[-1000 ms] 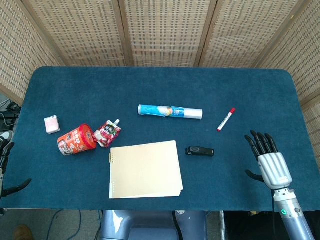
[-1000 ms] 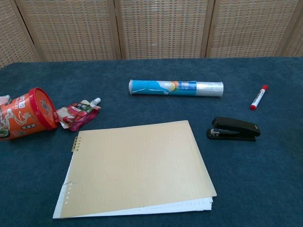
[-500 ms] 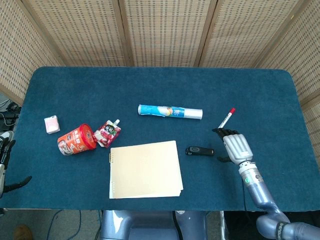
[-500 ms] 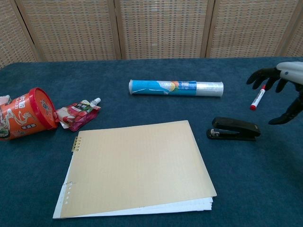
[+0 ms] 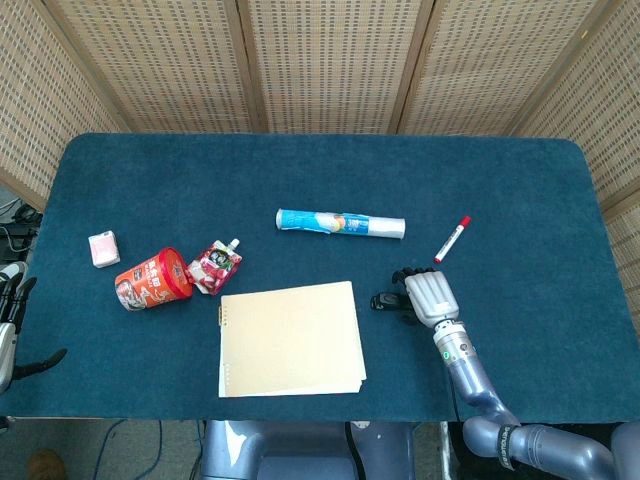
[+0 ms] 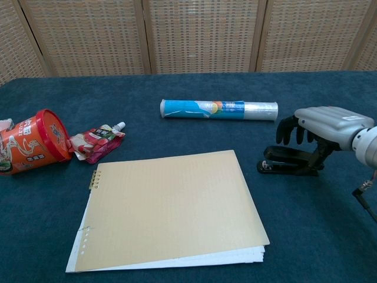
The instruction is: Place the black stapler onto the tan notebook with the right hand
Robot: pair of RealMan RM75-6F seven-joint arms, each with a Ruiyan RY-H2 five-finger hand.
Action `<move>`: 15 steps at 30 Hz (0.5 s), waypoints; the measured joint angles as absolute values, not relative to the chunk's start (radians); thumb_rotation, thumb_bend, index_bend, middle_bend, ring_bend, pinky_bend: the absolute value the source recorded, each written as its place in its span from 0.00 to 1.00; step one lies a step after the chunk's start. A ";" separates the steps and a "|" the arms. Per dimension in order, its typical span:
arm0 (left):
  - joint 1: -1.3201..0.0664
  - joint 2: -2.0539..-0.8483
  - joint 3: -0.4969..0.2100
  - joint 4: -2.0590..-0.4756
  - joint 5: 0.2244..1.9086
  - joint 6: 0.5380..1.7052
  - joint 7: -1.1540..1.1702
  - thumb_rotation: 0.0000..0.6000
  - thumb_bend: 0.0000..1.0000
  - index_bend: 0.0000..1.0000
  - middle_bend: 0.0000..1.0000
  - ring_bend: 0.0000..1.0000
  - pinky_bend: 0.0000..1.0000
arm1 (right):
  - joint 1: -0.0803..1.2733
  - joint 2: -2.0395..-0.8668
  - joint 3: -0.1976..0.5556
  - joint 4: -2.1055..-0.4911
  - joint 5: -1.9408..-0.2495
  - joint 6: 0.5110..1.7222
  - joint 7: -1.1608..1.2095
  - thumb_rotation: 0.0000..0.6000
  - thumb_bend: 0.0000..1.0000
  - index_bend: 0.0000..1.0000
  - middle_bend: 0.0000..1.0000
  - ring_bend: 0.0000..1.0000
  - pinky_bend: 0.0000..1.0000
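Observation:
The black stapler (image 5: 383,300) (image 6: 287,164) lies on the blue table just right of the tan notebook (image 5: 290,340) (image 6: 171,206), a small gap between them. My right hand (image 5: 428,295) (image 6: 325,121) hovers over the stapler's right half. Its fingers (image 6: 288,130) curl down on the far side and its thumb (image 6: 323,152) reaches down by the rear end. The hand has not closed on the stapler, which still rests flat on the cloth. My left hand (image 5: 8,335) shows only partly at the left edge of the head view, fingers spread and holding nothing.
A blue and white roll (image 5: 340,223) (image 6: 218,109) lies behind the notebook. A red marker (image 5: 452,239) sits behind my right hand. At the left are a tipped red cup (image 5: 152,279) (image 6: 29,141), a red pouch (image 5: 215,267) (image 6: 97,140) and a small pink box (image 5: 103,248).
My right hand has swept in from the table's right side to just above the stapler, its fingers curling downward. The stapler and notebook have not moved.

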State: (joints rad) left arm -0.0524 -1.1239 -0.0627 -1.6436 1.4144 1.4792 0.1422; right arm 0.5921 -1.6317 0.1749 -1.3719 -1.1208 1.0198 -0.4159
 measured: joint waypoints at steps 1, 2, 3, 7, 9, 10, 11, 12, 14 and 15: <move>-0.053 -1.125 -0.063 -1.644 1.414 1.480 0.144 1.00 0.00 0.00 0.00 0.00 0.00 | 0.594 -1.641 0.170 -1.359 -1.127 1.019 -0.415 1.00 0.30 0.44 0.50 0.46 0.46; -0.053 -1.126 -0.063 -1.643 1.413 1.479 0.145 1.00 0.00 0.00 0.00 0.00 0.00 | 0.595 -1.651 0.165 -1.346 -1.134 1.019 -0.413 1.00 0.31 0.45 0.50 0.47 0.47; -0.053 -1.126 -0.062 -1.643 1.413 1.478 0.146 1.00 0.00 0.00 0.00 0.00 0.00 | 0.597 -1.664 0.159 -1.329 -1.144 1.020 -0.409 1.00 0.33 0.46 0.51 0.48 0.47; -0.055 -1.126 -0.062 -1.644 1.409 1.475 0.147 1.00 0.00 0.00 0.00 0.00 0.00 | 0.602 -1.694 0.147 -1.287 -1.165 1.021 -0.401 1.00 0.39 0.47 0.52 0.49 0.48; -0.055 -1.125 -0.062 -1.645 1.409 1.476 0.145 1.00 0.00 0.00 0.00 0.00 0.00 | 0.604 -1.704 0.143 -1.274 -1.168 1.020 -0.400 1.00 0.43 0.48 0.53 0.50 0.48; -0.054 -1.125 -0.062 -1.645 1.409 1.477 0.144 1.00 0.00 0.00 0.00 0.00 0.00 | 0.604 -1.707 0.141 -1.270 -1.169 1.020 -0.401 1.00 0.45 0.49 0.54 0.51 0.48; -0.054 -1.124 -0.062 -1.645 1.409 1.477 0.143 1.00 0.00 0.00 0.00 0.00 0.00 | 0.604 -1.710 0.140 -1.265 -1.170 1.020 -0.403 1.00 0.47 0.50 0.54 0.51 0.48; -0.054 -1.124 -0.062 -1.645 1.409 1.477 0.142 1.00 0.00 0.00 0.00 0.00 0.00 | 0.605 -1.713 0.139 -1.260 -1.170 1.020 -0.406 1.00 0.48 0.50 0.55 0.52 0.48; -0.054 -1.123 -0.062 -1.643 1.408 1.477 0.140 1.00 0.00 0.00 0.00 0.00 0.00 | 0.605 -1.717 0.135 -1.255 -1.170 1.018 -0.412 1.00 0.51 0.52 0.57 0.53 0.48; -0.054 -1.123 -0.061 -1.643 1.408 1.477 0.139 1.00 0.00 0.00 0.00 0.00 0.00 | 0.604 -1.718 0.134 -1.253 -1.171 1.018 -0.414 1.00 0.53 0.54 0.58 0.55 0.49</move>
State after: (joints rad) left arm -0.0540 -1.1229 -0.0614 -1.6431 1.4079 1.4772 0.1391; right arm 0.6043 -1.7180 0.1336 -1.2530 -1.1710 1.0180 -0.4138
